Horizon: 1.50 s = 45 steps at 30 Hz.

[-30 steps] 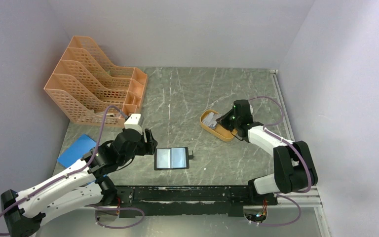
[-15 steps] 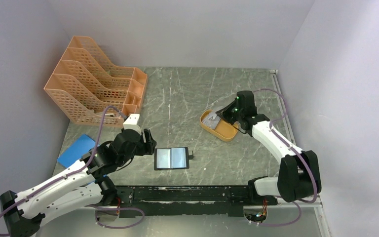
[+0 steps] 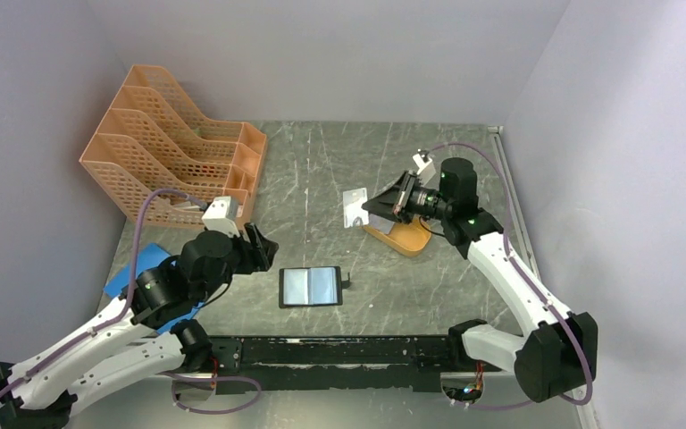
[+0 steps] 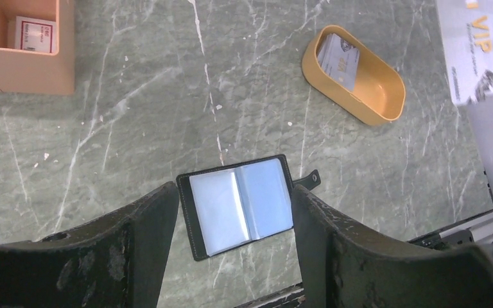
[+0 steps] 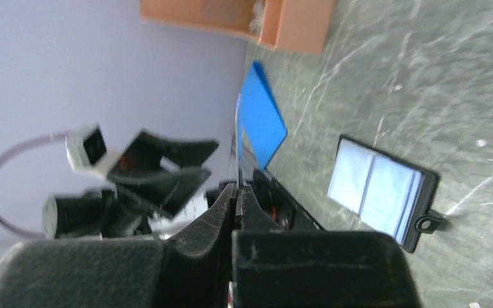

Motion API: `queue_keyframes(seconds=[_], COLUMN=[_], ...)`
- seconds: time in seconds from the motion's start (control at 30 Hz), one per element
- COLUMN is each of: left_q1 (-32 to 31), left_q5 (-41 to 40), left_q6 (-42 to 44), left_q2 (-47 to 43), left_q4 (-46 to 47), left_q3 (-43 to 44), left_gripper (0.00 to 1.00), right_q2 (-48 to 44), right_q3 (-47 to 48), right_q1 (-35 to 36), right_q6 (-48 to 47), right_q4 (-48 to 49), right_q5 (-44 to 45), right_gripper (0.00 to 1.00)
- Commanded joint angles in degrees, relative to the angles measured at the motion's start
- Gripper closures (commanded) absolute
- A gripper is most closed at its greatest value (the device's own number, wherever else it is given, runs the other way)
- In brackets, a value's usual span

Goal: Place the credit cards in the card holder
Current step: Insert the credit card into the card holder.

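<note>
Left of the open card holder [image 3: 311, 287] on the desk [image 3: 322, 170] are the blue sheet [image 3: 138, 268], then the spread left claw [image 3: 263, 246]. Behind it, to the right, the right claw [image 3: 368, 207] pinches one credit card [image 3: 354, 207] in the air by the orange tray [image 3: 408, 241]. The left wrist view shows credit cards [image 4: 340, 54] inside.

Upper right in the left wrist view, the credit card [image 4: 472, 58] carries the tan letters "VIP"; its smaller lines cannot be read. The red-bordered label [image 4: 33, 33] at upper left and the second card [image 4: 339, 56] have print too small to read.
</note>
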Motion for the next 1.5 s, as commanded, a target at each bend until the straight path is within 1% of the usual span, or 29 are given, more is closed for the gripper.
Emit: queue_keyframes(seconds=[0.0,0.07,0.13,0.2,0.27,0.37,0.43,0.53,0.67,0.8,0.93,1.13,1.47], left_q1=[0.4,0.4,0.4,0.4,0.4,0.4,0.4,0.4,0.4,0.4,0.5,0.5,0.5], left_q5=[1.9,2.7,3.7,4.6,5.5,6.2,6.1,5.9,5.1,5.6,6.8,6.6,8.0], left_q6=[-0.6,-0.6,-0.9,-1.7,-2.7,-3.8,-4.4,-5.3,-7.3,-8.4,-9.5,-10.1,-10.7], left_q2=[0.4,0.6,1.0,1.4,1.7,2.4,3.3,5.3,10.2,12.2,13.1,13.6,13.3], left_q4=[2.7,3.5,4.2,4.8,5.4,6.0,6.1,6.2,6.0,7.9,10.3,10.4,11.5], left_q3=[-0.9,-2.0,-3.2,-4.7,-6.4,-8.8,-10.0,-11.9,-13.8,-16.2,-18.3,-19.9,-22.1], left_gripper=[0.30,0.30,0.30,0.31,0.31,0.31,0.32,0.32,0.35,0.38,0.41,0.46,0.51], right_q2=[-2.9,-3.5,-3.1,-2.5,-2.0,-1.2,0.7,4.5,9.7,12.2,16.0,19.9,22.9], right_q3=[2.2,1.7,0.9,-1.5,-6.1,-13.2,-16.2,-17.5,-17.7,-17.8,-17.3,-17.0,-17.2], right_q1=[5.4,10.2,15.6,19.9,22.3,24.3,25.5,27.6,28.8,30.1,30.9,32.1,33.5], right_q6=[-13.6,-18.1,-20.8,-21.1,-18.6,-11.7,-7.7,-4.3,-2.4,-1.3,-1.2,-1.0,0.5], right_q4=[-5.0,-7.9,-9.9,-9.1,-5.1,4.8,11.4,14.5,17.1,19.6,20.8,22.8,25.2], right_q5=[-6.9,-2.0,4.7,11.2,14.9,16.6,16.9,19.6,20.9,22.4,22.2,22.3,23.5], right_gripper=[1.00,1.00,1.00,1.00,1.00,1.00,1.00,1.00,1.00,1.00,1.00,1.00,1.00])
